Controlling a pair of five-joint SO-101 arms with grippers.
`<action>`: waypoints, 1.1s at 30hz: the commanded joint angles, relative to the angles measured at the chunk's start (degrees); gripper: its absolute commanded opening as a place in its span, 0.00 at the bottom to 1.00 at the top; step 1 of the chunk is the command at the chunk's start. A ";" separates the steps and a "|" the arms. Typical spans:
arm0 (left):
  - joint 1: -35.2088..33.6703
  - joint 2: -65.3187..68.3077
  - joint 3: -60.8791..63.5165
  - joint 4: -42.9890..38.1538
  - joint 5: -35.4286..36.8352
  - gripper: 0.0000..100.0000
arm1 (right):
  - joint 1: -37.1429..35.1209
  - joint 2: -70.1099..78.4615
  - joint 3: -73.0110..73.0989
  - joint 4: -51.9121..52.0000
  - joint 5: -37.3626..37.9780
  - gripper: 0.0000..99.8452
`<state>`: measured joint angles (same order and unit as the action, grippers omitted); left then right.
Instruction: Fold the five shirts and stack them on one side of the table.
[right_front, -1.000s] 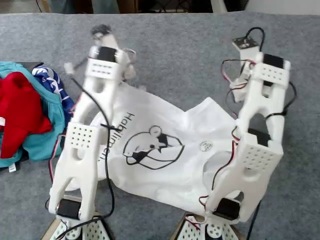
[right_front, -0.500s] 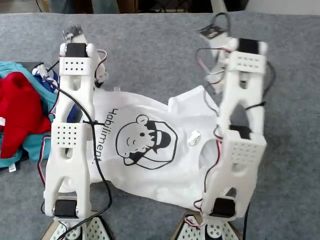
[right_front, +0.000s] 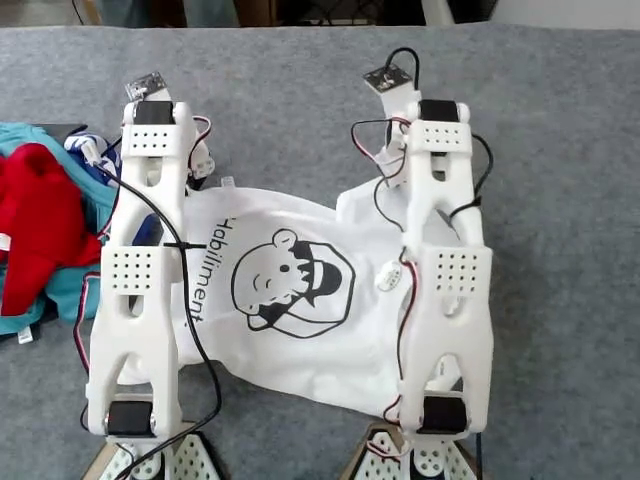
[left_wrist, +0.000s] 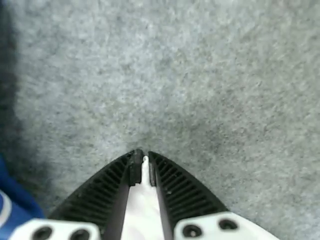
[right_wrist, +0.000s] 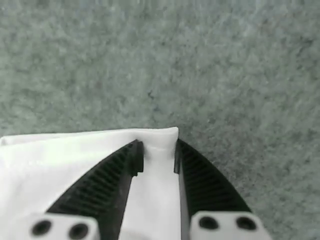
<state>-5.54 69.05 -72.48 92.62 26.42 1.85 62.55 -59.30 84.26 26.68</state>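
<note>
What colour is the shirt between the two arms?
The shirt is white with a black print; clearest in the high view.

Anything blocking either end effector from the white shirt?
Nothing visible. The left end effector and the right end effector are each closed on an edge of the white shirt, fabric pinched between the jaws, with the grey table cover beyond them.
</note>
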 joint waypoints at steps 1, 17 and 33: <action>-0.75 0.53 -1.89 0.00 -0.35 0.03 | 0.00 0.75 -9.01 4.48 2.29 0.12; -0.92 0.62 -1.89 0.88 2.37 0.03 | -0.18 5.49 -24.66 11.08 6.77 0.24; -0.75 0.35 -1.89 0.88 2.46 0.03 | 0.09 6.99 -24.22 10.46 9.49 0.21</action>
<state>-5.54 69.32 -73.10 93.41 28.44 1.85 70.20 -80.84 95.34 36.00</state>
